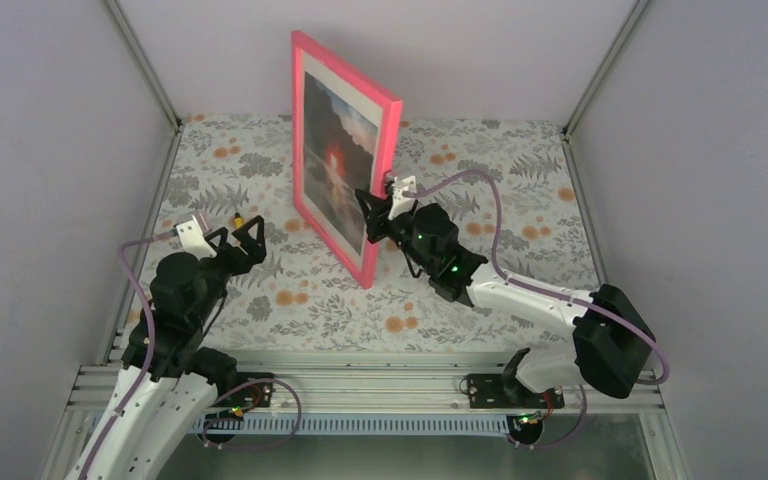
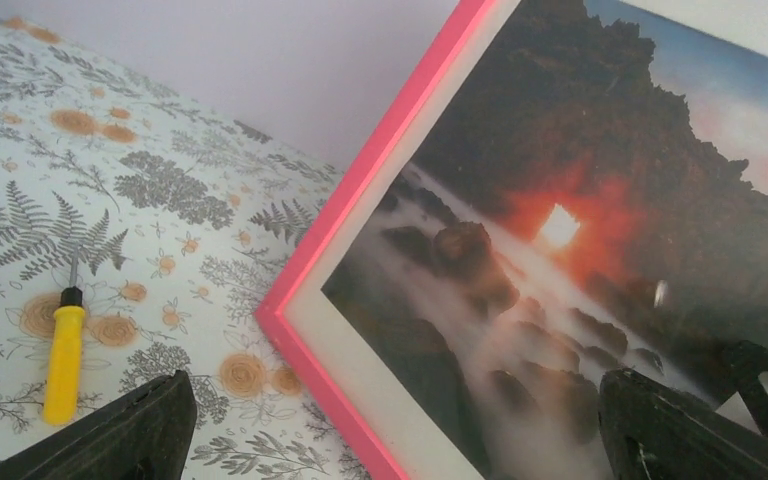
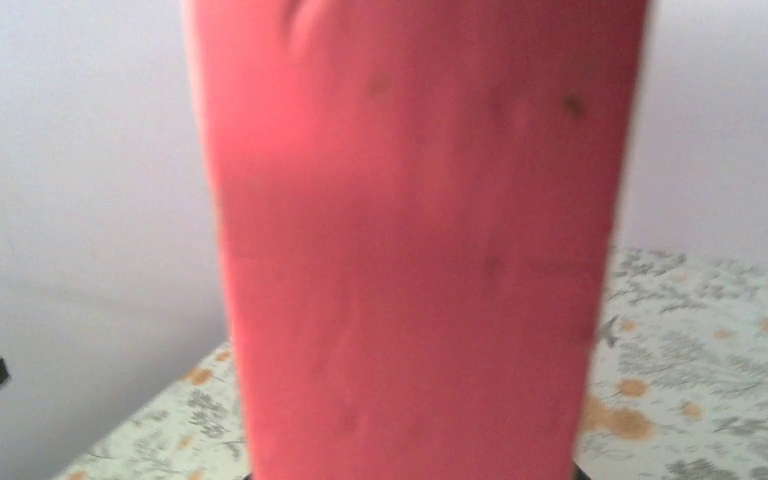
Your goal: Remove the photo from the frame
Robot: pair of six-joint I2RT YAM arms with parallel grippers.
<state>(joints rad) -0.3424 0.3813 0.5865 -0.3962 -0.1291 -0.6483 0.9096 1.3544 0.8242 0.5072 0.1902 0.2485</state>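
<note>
The frame [image 1: 345, 255] has a thin pink border and stands upright on edge in the middle of the table. Its glass front faces left. The photo [image 1: 335, 160] sits inside it, a dark rocky seascape with a red-orange sun, bordered by a white mat [image 2: 360, 350]. My right gripper [image 1: 378, 205] is shut on the frame's near vertical side and holds it up. In the right wrist view the pink edge [image 3: 410, 250] fills the picture and hides the fingers. My left gripper [image 1: 240, 232] is open and empty, left of the frame. In the left wrist view the gripper [image 2: 400, 425] faces the frame's lower corner [image 2: 330, 230] and the photo [image 2: 560, 220].
A small yellow-handled screwdriver [image 2: 64, 355] lies on the floral tablecloth left of the frame, close to my left gripper; it also shows in the top view [image 1: 238, 217]. Grey walls close in the table on the left, back and right.
</note>
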